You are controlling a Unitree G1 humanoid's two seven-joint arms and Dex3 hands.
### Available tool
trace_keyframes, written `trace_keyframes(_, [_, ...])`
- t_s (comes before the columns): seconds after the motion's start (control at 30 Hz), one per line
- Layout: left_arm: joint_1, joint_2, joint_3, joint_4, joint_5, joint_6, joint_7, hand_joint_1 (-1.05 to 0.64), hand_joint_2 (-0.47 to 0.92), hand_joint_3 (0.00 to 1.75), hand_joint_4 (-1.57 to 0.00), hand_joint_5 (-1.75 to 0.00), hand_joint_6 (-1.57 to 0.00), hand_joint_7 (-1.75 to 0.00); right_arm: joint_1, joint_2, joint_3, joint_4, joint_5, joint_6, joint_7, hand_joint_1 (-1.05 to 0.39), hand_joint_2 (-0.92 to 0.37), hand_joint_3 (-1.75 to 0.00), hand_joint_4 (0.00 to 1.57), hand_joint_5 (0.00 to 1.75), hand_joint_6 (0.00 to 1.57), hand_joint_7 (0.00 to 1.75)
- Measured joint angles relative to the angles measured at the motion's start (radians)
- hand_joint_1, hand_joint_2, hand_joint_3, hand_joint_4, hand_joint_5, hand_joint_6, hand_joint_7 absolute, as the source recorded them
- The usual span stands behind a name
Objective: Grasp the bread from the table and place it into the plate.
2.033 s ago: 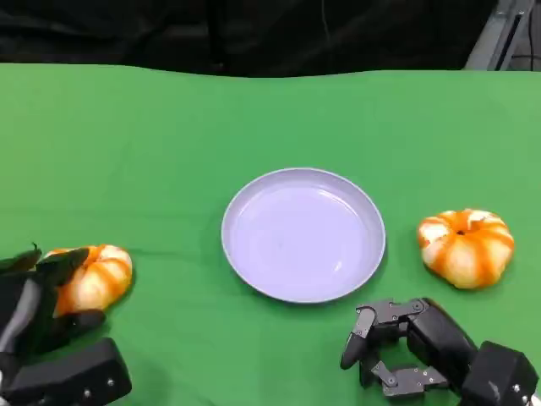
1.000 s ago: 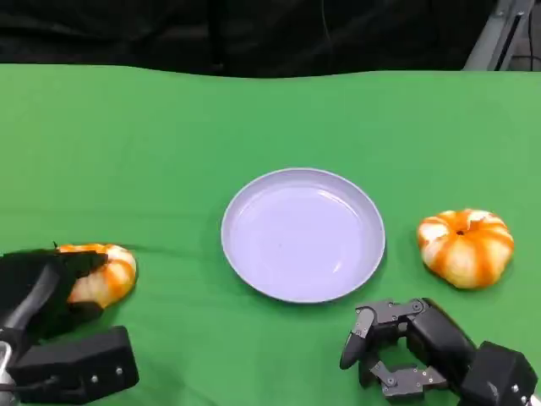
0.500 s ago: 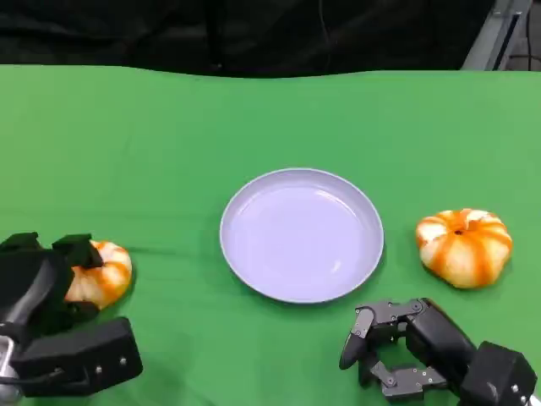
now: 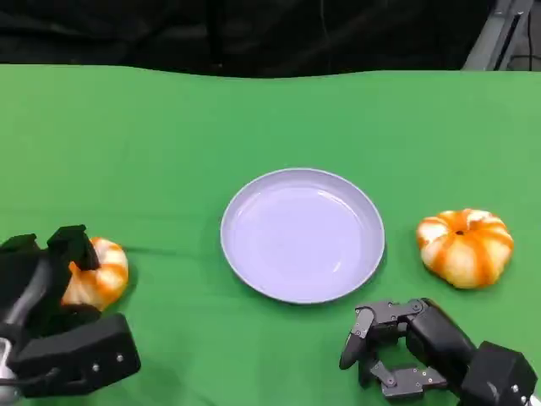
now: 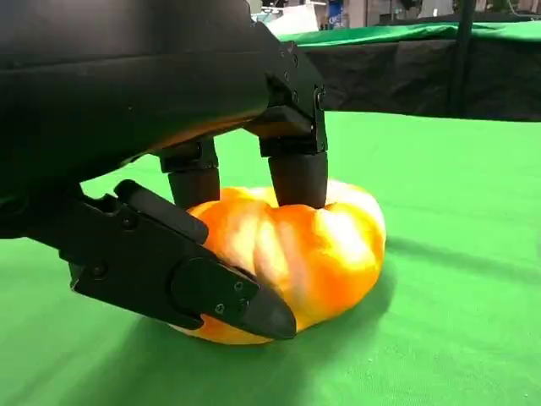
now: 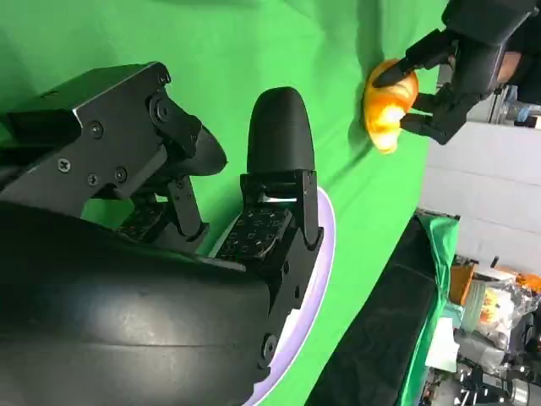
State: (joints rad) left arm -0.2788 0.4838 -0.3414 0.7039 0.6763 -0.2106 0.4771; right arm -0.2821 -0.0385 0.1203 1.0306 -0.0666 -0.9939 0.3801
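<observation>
Spreading under everything, the green tabletop point(image 4: 169, 135) carries the lavender plate point(image 4: 302, 234) at its middle. Near the left edge my left hand point(image 4: 42, 288) clamps its fingers point(image 5: 297, 173) over one bread point(image 4: 100, 272). Near the front edge, my right hand point(image 4: 397, 347) sits half-curled, holding nothing.

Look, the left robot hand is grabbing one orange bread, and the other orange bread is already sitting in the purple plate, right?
Not quite. The left robot hand does grip one bread, but the other bread is not in the plate. The head view shows it lying on the green table beside the plate, on the robot's right, with nothing in the plate.
</observation>
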Motion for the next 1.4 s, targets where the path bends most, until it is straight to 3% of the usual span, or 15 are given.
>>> trace_keyframes(0.53, [0.110,0.025,0.041,-0.255,0.013,-0.007,-0.002,-0.08,0.80,0.00,-0.52,-1.75,-0.45,-1.72,0.000,0.000,0.001,0.001,-0.002,0.004,-0.004,0.22,-0.61,-1.04,0.98,1.41,0.96,1.08])
trace_keyframes(0.93, [0.158,0.031,0.077,-0.446,0.054,0.034,-0.059,-0.05,0.80,0.00,-0.52,-1.75,-0.52,-1.60,-0.001,0.001,0.003,0.002,-0.003,0.005,-0.011,0.23,-0.60,-1.05,0.97,1.41,0.96,1.09])
trace_keyframes(1.27, [0.139,0.023,0.083,-0.489,0.087,0.045,-0.099,-0.06,0.80,0.00,-0.52,-1.74,-0.56,-1.49,-0.013,0.005,0.003,0.009,-0.003,0.005,-0.012,0.21,-0.59,-1.06,0.97,1.40,0.96,1.09])
trace_keyframes(1.4, [0.114,0.010,0.073,-0.488,0.108,0.039,-0.102,-0.05,0.80,0.00,-0.53,-1.75,-0.55,-1.53,-0.014,0.005,0.003,0.010,-0.005,0.005,-0.017,0.21,-0.58,-1.07,0.98,1.40,0.95,1.09])
